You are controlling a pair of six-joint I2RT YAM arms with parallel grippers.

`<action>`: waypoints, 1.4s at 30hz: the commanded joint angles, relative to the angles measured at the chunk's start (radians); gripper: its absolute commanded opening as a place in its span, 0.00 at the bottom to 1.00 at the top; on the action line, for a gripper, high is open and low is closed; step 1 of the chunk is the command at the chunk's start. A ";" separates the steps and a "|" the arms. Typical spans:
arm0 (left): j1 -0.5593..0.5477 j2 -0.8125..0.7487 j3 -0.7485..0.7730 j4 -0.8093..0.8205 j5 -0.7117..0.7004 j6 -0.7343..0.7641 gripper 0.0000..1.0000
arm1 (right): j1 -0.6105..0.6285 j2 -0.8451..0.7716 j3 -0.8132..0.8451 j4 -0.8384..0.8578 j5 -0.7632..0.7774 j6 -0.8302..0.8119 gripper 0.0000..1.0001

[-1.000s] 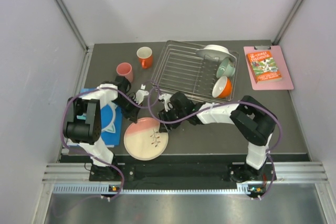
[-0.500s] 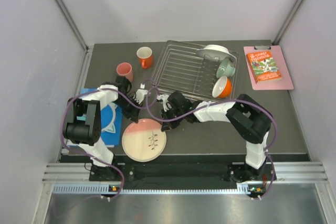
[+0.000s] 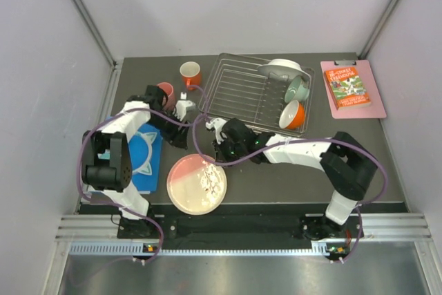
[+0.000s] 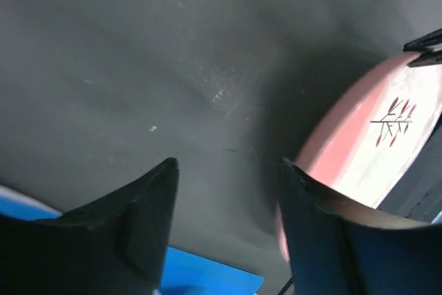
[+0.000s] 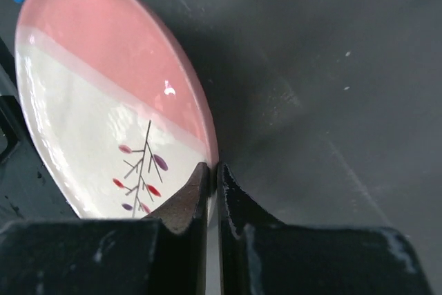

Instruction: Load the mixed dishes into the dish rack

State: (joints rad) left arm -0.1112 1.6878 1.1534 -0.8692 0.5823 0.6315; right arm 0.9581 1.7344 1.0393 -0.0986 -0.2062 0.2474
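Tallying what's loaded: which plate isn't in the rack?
The pink-and-cream twig plate, pinched at its rim by the right hand; the white plate stands in the rack.

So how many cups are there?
2. The orange cup stands on the table left of the dish rack; the pink cup is nearer, partly behind the left arm. No others show.

The dish rack's (image 3: 238,94) left bars lie free; bowls (image 3: 294,114) crowd its right.
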 commanded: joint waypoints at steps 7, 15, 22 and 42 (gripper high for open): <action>0.082 0.108 0.201 -0.453 0.379 0.369 0.99 | 0.065 -0.122 0.114 -0.033 0.149 -0.178 0.00; 0.085 0.162 0.169 -0.637 0.508 0.623 0.99 | 0.067 -0.101 0.171 -0.046 0.185 -0.215 0.00; 0.044 0.200 0.158 -0.637 0.465 0.619 0.99 | 0.067 -0.104 0.206 -0.021 0.260 -0.238 0.00; -0.012 0.283 0.158 -0.637 0.423 0.608 0.43 | 0.065 -0.039 0.360 0.005 0.326 -0.316 0.00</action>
State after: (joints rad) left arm -0.1150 1.9728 1.3067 -1.3212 1.0031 1.2251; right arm 1.0203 1.7134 1.3418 -0.2260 0.0944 -0.0620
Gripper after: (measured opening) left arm 0.595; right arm 0.033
